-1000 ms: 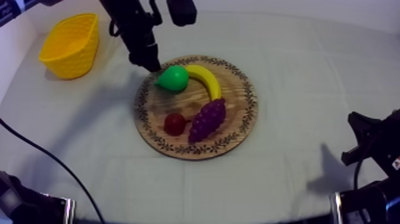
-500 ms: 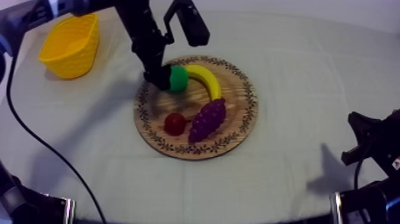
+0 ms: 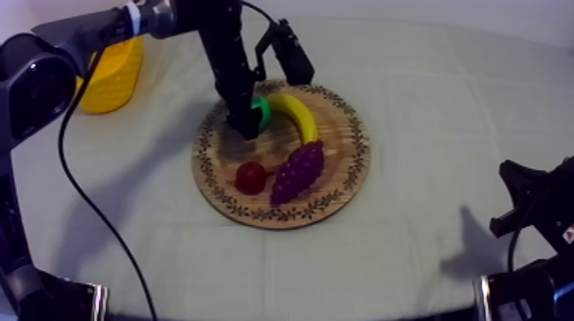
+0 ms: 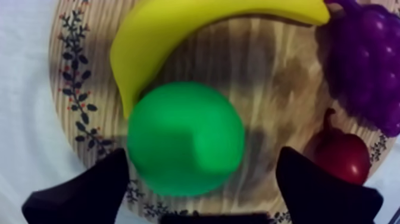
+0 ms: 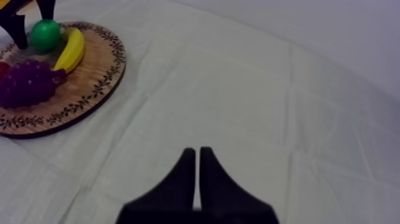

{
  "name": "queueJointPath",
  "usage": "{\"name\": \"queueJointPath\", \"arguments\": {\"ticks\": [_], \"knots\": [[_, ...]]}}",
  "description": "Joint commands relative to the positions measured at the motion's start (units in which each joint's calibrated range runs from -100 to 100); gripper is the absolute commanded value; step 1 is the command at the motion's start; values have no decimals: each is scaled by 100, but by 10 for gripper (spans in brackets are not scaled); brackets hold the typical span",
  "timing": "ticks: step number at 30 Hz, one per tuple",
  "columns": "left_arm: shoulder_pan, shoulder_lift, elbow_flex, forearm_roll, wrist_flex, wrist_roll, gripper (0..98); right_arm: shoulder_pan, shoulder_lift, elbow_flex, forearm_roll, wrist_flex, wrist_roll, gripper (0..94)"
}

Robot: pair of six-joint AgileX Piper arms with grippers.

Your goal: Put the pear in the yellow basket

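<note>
Left gripper (image 3: 246, 125) was down over wooden board (image 3: 342, 188), fingers (image 4: 89, 190) spread wide, one each side of pear (image 4: 186, 138), not closed on it. Pear sat on board near its far-left rim, just beside banana (image 3: 296, 115). Bunch of grapes (image 3: 299, 171) and small red fruit (image 3: 250, 177) lay toward board's near edge. Yellow basket (image 3: 115, 81) stood at far-left corner of counter (image 3: 444, 111), well apart from board. Right gripper (image 5: 197, 156) hung low by counter's near-right edge, fingers pressed together on nothing.
</note>
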Motion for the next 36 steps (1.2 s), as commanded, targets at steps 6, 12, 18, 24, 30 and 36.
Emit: {"name": "queueJointPath", "arguments": {"ticks": [6,12,18,24,30,36], "knots": [[14,287,-205,-27,28,28,889,-1,-4,-5,-1,2,0,4],[50,330,-290,-70,37,165,772,-1,-4,-5,-1,2,0,4],[57,335,-319,-60,-90,312,557,-1,-4,-5,-1,2,0,4],[65,287,-232,-58,-212,420,428,-1,-4,-5,-1,2,0,4],[86,-14,-34,-65,-255,471,397,-1,-4,-5,-1,2,0,4],[148,-678,239,-81,-247,513,401,-1,-4,-5,-1,2,0,4]]}}
